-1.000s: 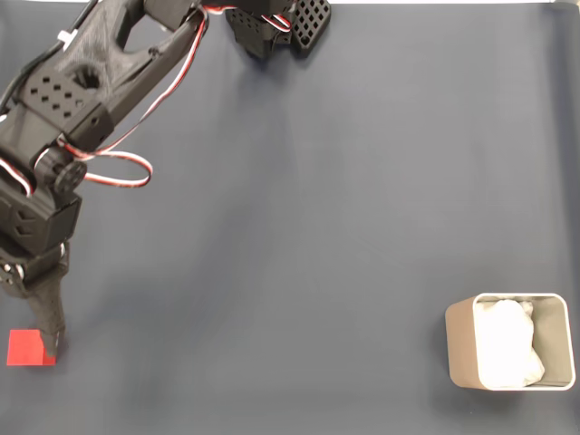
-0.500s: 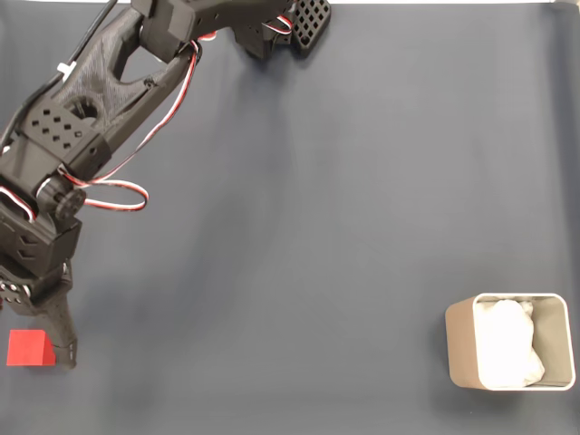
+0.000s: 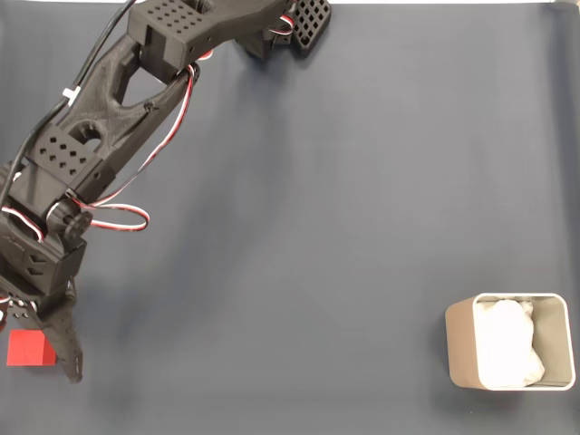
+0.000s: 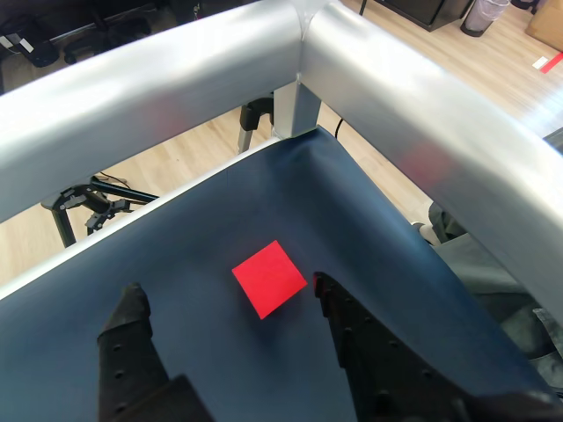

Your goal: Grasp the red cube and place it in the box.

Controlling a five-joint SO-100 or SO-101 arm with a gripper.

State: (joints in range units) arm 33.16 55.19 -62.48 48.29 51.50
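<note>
Fixed view: the box (image 3: 459,349) sits at the lower right of the dark blue mat (image 3: 344,208), beige walls, rounded corners, upright with the open top facing the camera. Inside it there's only a crumpled white lining (image 3: 507,343) that fills most of the floor and bunches up toward the left side; no cube in it. The red cube (image 3: 26,348) is on the mat at the far lower left, well apart from the box, across the whole width of the mat. The black arm (image 3: 109,136) reaches down from the top edge along the left side, red and white wires (image 3: 118,217) looping off it. The gripper (image 3: 41,349) is over the cube's spot; one dark finger (image 3: 65,343) shows just beside the cube's right edge, possibly touching, can't tell from this angle. Wrist view: gripper (image 4: 227,297) fingers are spread apart, the cube (image 4: 269,278) lies flat on the mat between the two tips, nearer the right finger (image 4: 339,308) than the left one (image 4: 127,321), with visible mat on both sides, so nothing is clamped. Beyond the mat corner there's a silver metal frame (image 4: 299,44) and wooden floor (image 4: 176,158).
</note>
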